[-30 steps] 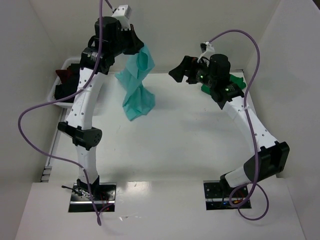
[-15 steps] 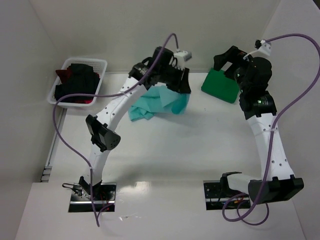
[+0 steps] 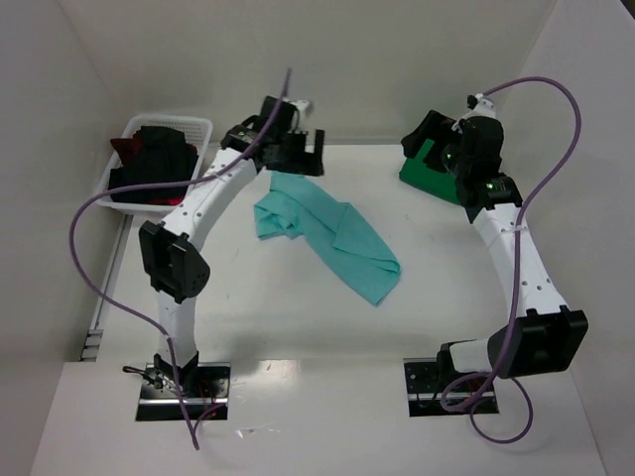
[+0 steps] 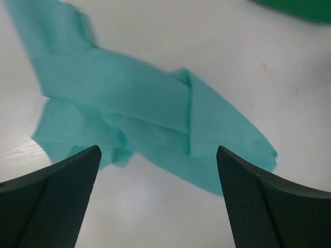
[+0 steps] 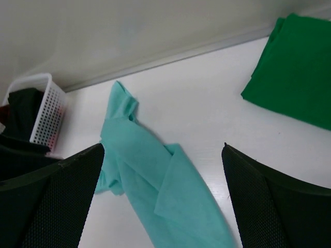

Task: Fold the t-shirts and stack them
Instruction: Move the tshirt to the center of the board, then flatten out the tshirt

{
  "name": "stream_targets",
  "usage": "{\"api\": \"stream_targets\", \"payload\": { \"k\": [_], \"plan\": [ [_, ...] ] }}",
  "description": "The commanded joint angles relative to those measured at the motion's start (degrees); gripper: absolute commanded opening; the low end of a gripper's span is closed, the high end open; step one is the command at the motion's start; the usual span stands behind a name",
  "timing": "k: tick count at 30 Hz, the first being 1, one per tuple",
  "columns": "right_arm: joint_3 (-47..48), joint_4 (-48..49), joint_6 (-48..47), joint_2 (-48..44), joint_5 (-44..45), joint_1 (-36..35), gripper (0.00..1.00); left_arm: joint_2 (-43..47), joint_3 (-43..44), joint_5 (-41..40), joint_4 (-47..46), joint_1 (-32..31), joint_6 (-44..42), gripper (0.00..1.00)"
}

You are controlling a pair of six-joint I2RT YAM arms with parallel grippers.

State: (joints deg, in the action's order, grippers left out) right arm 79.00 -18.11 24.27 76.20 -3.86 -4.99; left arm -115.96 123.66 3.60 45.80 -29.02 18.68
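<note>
The light teal t-shirt (image 3: 332,238) lies loose and crumpled in a long diagonal strip on the white table, partly folded over itself (image 4: 134,103) (image 5: 155,175). My left gripper (image 3: 298,154) hovers above its far left end, open, with nothing between its fingers (image 4: 158,155). The darker green t-shirt (image 3: 429,181) lies folded flat at the back right (image 5: 295,72) and shows at a top corner of the left wrist view (image 4: 305,8). My right gripper (image 3: 422,139) hangs above the green shirt, open and empty (image 5: 163,150), looking toward the teal one.
A white lattice basket (image 3: 169,121) stands at the back left (image 5: 44,108), holding black (image 3: 154,149) and dark red (image 3: 124,149) shirts. White walls close the back and both sides. Purple cables loop off both arms.
My left gripper opened and let go of the teal shirt, which dropped from hanging to lying stretched across the table. The left arm swung forward and right, then drew partway back toward the far left; the right arm moved right, then shifted slightly left.
</note>
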Motion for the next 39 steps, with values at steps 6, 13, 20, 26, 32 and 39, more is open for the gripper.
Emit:
{"api": "stream_targets", "payload": {
  "k": [6,13,20,26,32,39],
  "plan": [
    [-2.4,-4.6,-6.0,12.6,0.1,-12.6,0.99,1.5,-11.7,2.9,-12.8,19.7,8.1,1.00],
    [1.3,-10.1,-6.5,24.9,9.3,-22.3,0.91,-0.6,-11.7,4.2,-13.8,23.8,7.6,1.00],
    [1.9,-11.2,-6.5,29.7,12.2,-26.7,0.87,-0.6,-13.9,4.8,-14.3,24.9,7.1,1.00],
    [5.5,-12.2,-6.0,35.2,13.5,-28.5,0.80,-0.6,-15.1,5.3,-14.3,25.9,6.5,1.00],
    [6.0,-13.4,-4.8,37.6,15.3,-29.0,0.68,-0.6,-15.1,6.3,-14.3,27.0,6.0,1.00],
    [6.0,-13.4,-4.3,38.7,15.9,-29.0,0.59,-0.6,-15.1,6.9,-14.3,27.5,5.5,1.00]
  ]
}}
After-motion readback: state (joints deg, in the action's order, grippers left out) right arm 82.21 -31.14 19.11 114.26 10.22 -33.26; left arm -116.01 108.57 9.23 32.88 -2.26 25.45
